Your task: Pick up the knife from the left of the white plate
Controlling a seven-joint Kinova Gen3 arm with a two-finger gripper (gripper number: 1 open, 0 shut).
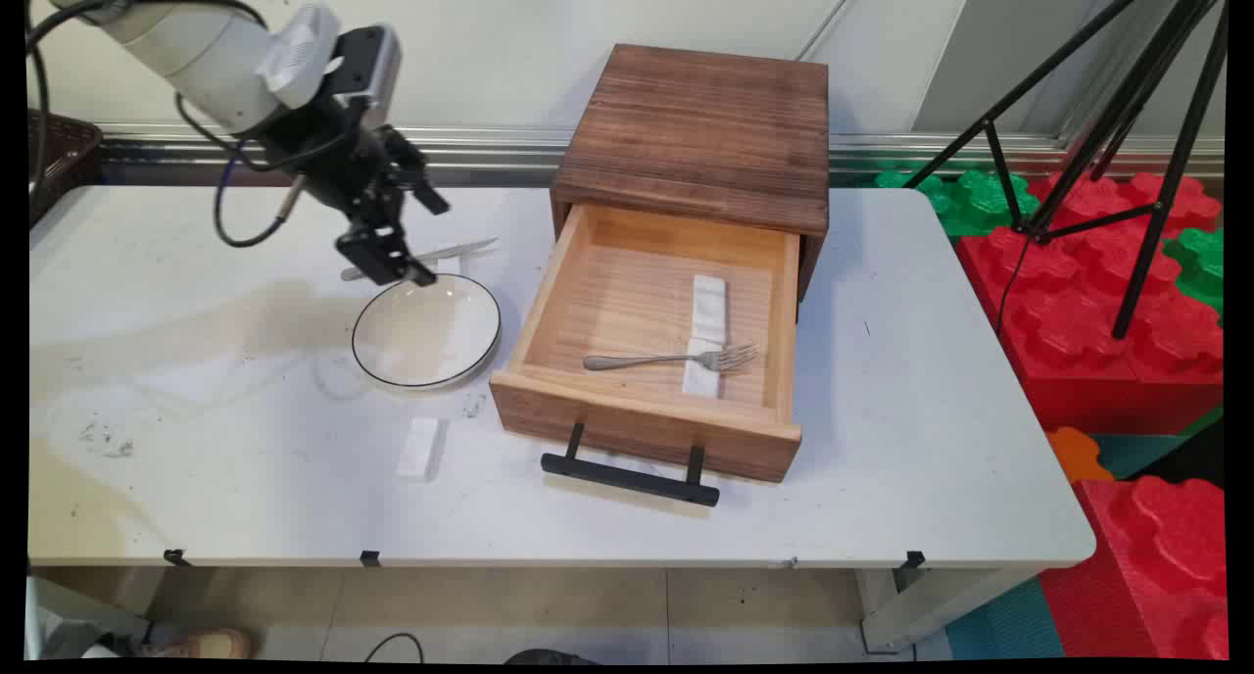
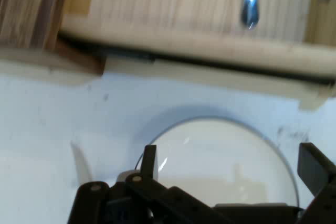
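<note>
the gripper (image 1: 407, 238) hangs with its fingers apart above the far rim of the white plate (image 1: 427, 331), nothing held. a knife (image 1: 421, 258) lies just behind it. any descent is best kept slow and centred, clear of the open drawer (image 1: 647, 429).

A wooden drawer box (image 1: 698, 135) stands on the worktop (image 1: 931, 439); red and green foam blocks (image 1: 1117, 292) and a black tripod (image 1: 1107, 106) stand right.
</note>
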